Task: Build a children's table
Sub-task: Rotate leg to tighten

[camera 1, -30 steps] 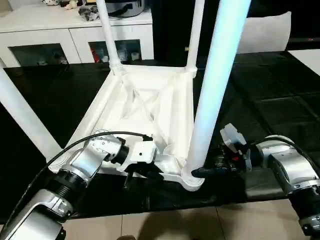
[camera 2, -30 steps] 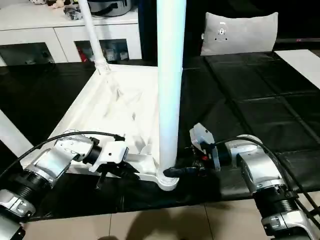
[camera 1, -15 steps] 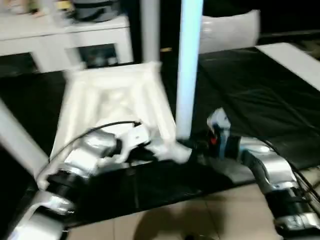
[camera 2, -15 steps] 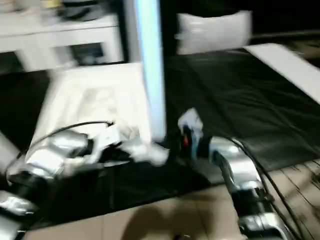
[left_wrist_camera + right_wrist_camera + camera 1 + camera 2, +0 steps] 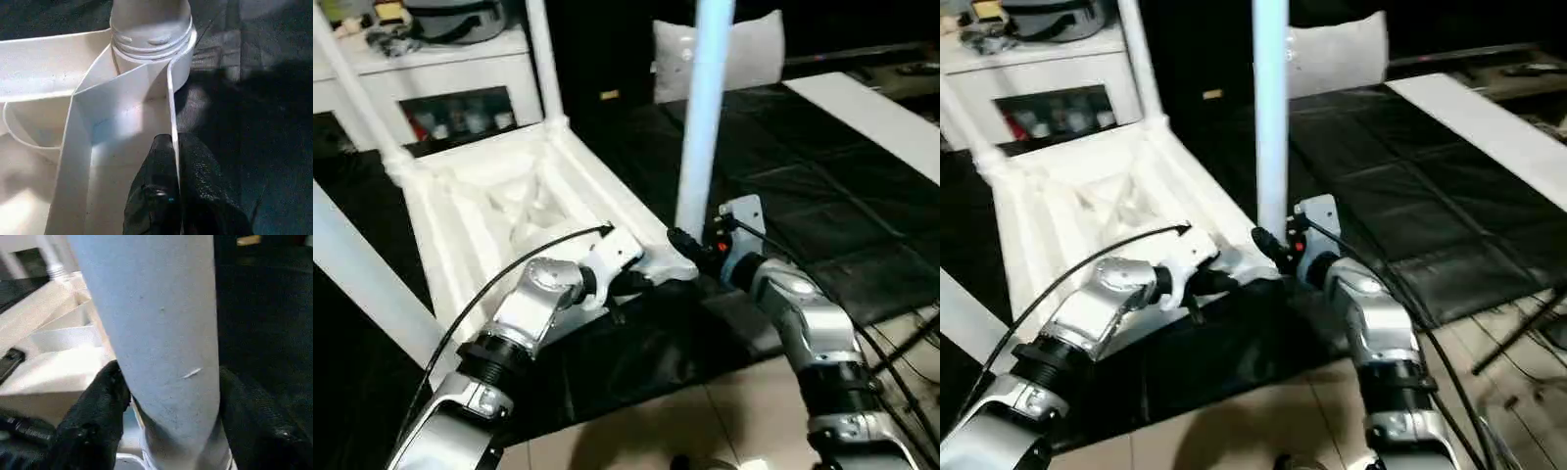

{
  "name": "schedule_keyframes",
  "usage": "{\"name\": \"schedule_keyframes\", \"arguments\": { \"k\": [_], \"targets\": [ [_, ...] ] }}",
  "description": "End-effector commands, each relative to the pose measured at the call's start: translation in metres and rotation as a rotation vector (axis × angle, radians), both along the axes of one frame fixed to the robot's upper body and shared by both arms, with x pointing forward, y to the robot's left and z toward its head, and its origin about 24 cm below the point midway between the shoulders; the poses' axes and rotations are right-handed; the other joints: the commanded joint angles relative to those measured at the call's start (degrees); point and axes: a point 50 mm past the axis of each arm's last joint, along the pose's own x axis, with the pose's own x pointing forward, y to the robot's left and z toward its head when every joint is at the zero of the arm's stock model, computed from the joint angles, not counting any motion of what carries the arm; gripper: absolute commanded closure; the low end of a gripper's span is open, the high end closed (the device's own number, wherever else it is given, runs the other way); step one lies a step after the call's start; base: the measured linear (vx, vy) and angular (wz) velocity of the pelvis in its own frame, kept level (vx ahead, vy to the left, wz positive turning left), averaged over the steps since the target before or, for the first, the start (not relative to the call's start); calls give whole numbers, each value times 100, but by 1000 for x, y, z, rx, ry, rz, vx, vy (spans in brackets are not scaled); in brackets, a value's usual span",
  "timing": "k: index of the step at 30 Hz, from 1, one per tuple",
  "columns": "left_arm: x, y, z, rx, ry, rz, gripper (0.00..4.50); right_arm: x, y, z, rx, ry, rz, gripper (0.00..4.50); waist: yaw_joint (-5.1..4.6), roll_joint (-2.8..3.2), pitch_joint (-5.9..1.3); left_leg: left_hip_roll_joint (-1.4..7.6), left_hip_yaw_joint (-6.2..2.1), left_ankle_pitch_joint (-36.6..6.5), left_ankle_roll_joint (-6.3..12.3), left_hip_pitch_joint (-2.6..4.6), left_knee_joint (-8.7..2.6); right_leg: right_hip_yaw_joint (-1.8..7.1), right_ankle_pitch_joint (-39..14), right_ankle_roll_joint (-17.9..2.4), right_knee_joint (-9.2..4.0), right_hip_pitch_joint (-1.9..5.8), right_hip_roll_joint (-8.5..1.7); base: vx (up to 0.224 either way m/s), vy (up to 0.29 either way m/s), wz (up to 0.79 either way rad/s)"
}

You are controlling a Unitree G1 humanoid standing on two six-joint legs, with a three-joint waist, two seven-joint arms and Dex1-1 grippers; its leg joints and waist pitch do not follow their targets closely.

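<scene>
We see the white tabletop point(image 5: 509, 211) lying upside down on a black mat point(image 5: 822, 196), its X-ribbed underside facing up. Our left gripper point(image 5: 174, 147) is clamped on the thin rim wall of the tabletop, one black finger on each side of the wall, just short of the round corner socket point(image 5: 151, 44) ahead of it. A white leg point(image 5: 705, 117) stands upright in that socket.

Our right gripper point(image 5: 168, 396) is closed around the base of this leg, just above the socket; its fingers point(image 5: 93, 416) press the tube from both sides. The two grippers are near each other, the left one on the tabletop side of the corner and the right one on the mat side.

Beyond the left gripper, two more legs point(image 5: 543, 59) rise from the far corners of the tabletop. Another leg point(image 5: 362, 284) slants across the outer side of our left arm. Farther off, past the tabletop, stands a white cabinet point(image 5: 460, 83) with glass doors, and a white cushion point(image 5: 720, 54) sits behind the leg that the right gripper holds.
</scene>
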Motion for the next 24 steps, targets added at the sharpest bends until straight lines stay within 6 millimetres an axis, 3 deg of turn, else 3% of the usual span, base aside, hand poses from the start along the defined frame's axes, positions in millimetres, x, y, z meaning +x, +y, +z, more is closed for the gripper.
{"name": "schedule_keyframes", "arguments": {
  "k": [1,3,4,5,8,10,11,13,18,24],
  "targets": [
    [-3,-15,19,-49,-83,-132,450,-8,15,6,29,-39,157,129,145,-78,-436,-8,79,-664,707,-97,-318,359,-1851,-359,-303,400,-339,0,0,0],
    [-5,-12,19,-44,-106,-173,450,-11,9,7,16,-45,197,109,216,-58,-467,-10,68,-375,767,-143,-303,383,-1588,-410,-227,439,-341,0,0,0],
    [-7,-6,19,-32,-124,-226,450,-16,0,7,-12,-47,258,99,323,-56,-508,17,63,39,915,-149,-268,427,-1060,-515,-122,406,-330,0,0,0],
    [-8,-3,18,-27,-124,-247,450,-18,-5,8,-31,-48,290,93,356,-55,-504,23,68,97,964,-151,-262,427,-987,-545,-110,400,-322,0,0,0],
    [-10,5,17,-12,-115,-287,450,-24,-20,11,-81,-50,389,59,554,-43,-470,56,121,-118,961,-88,-277,441,-1350,-528,-148,357,-324,0,0,0],
    [-11,8,17,1,-116,-328,450,-27,-27,14,-104,-45,445,48,607,-38,-451,64,125,-232,891,-84,-296,430,-1547,-497,-172,353,-315,0,0,0],
    [-13,10,16,10,-110,-362,450,-29,-30,15,-118,-39,485,48,678,-34,-446,89,131,-403,780,-47,-308,444,-1737,-459,-188,323,-313,0,0,0],
    [-17,14,15,32,-96,-447,450,-33,-38,18,-152,-16,576,48,744,-66,-441,105,135,-502,721,-38,-318,466,-1802,-472,-189,312,-313,0,0,0],
    [-24,21,14,70,-64,-587,450,-37,-46,23,-182,-1,715,64,860,-75,-437,101,160,-578,711,-40,-312,498,-1903,-493,-176,298,-324,0,0,0],
    [-31,26,14,119,-34,-716,450,-43,-40,23,-172,32,855,119,932,-125,-403,56,209,-821,599,-9,-335,509,-2540,-246,-239,272,-293,0,0,0]
  ]
}}
